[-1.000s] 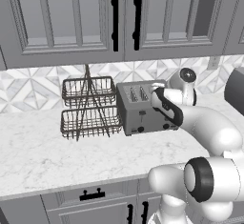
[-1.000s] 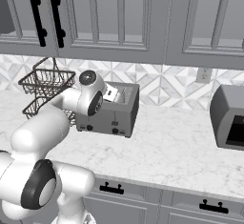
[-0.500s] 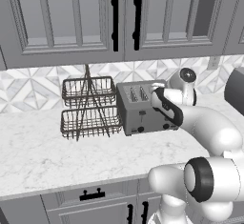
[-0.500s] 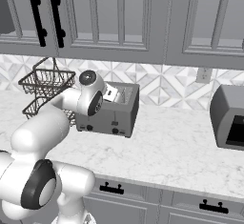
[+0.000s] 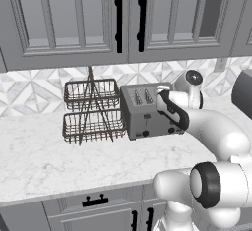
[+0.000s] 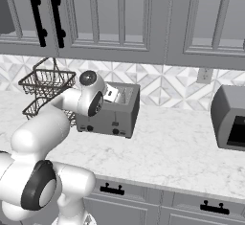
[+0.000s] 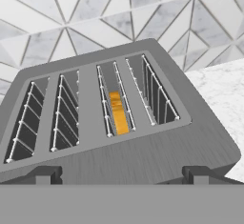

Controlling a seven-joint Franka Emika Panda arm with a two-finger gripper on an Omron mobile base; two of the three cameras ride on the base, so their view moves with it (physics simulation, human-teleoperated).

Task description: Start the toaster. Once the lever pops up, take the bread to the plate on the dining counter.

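My pincer (image 7: 122, 178) hangs spread wide and empty just above the toaster (image 7: 119, 123); directly ahead, the bread (image 7: 117, 112) sits down in one slot.

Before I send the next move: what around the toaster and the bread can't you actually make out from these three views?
- Bread: hand view shows just its top edge in the third slot; the slot walls hide the rest.
- Toaster levers: too small in the left base view and in the right base view, so up or down is unclear.
- Gripper: the fingertips show near the bottom edge.
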